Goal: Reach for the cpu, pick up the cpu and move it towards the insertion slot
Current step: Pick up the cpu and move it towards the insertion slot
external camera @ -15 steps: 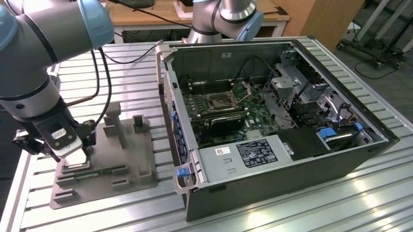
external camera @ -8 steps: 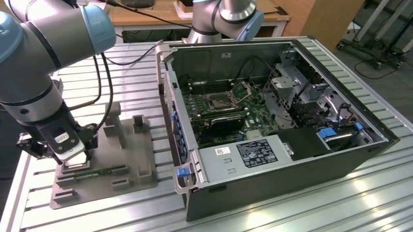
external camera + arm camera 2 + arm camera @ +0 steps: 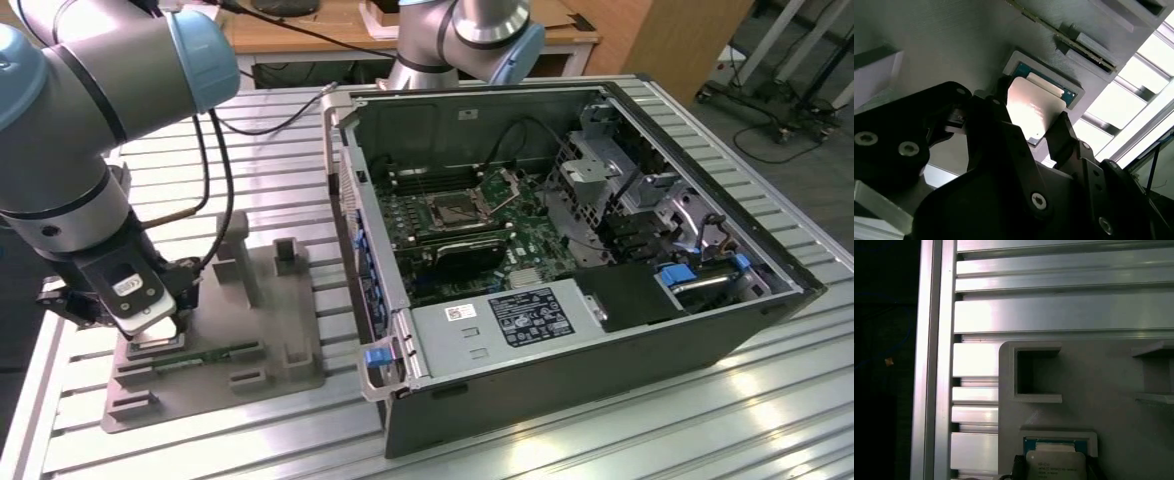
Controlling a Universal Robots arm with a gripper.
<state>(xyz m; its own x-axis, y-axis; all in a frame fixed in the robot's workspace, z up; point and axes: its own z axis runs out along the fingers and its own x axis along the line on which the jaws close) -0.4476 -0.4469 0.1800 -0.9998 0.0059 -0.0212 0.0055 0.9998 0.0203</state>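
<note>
The cpu (image 3: 1035, 102), a small square chip with a pale silver top and a blue-green rim, lies in a square recess of the grey holder (image 3: 254, 340) on the table at the exterior view's left. My gripper (image 3: 1031, 107) is down over it, one black finger against each side of the chip, shut on it. In the first wrist view the cpu (image 3: 1056, 464) sits low in its recess. The gripper (image 3: 155, 334) hangs over the holder's cpu recess. The insertion slot (image 3: 451, 211), a square socket with its metal plate raised, sits on the green board inside the open computer case (image 3: 694, 330).
A long green memory stick (image 3: 200, 355) lies in the holder beside the cpu recess. Upright posts (image 3: 284, 255) rise from the holder. The case wall (image 3: 350, 220) stands between holder and socket. A second arm (image 3: 467, 40) is behind the case. The ribbed metal table edge (image 3: 934, 365) is close.
</note>
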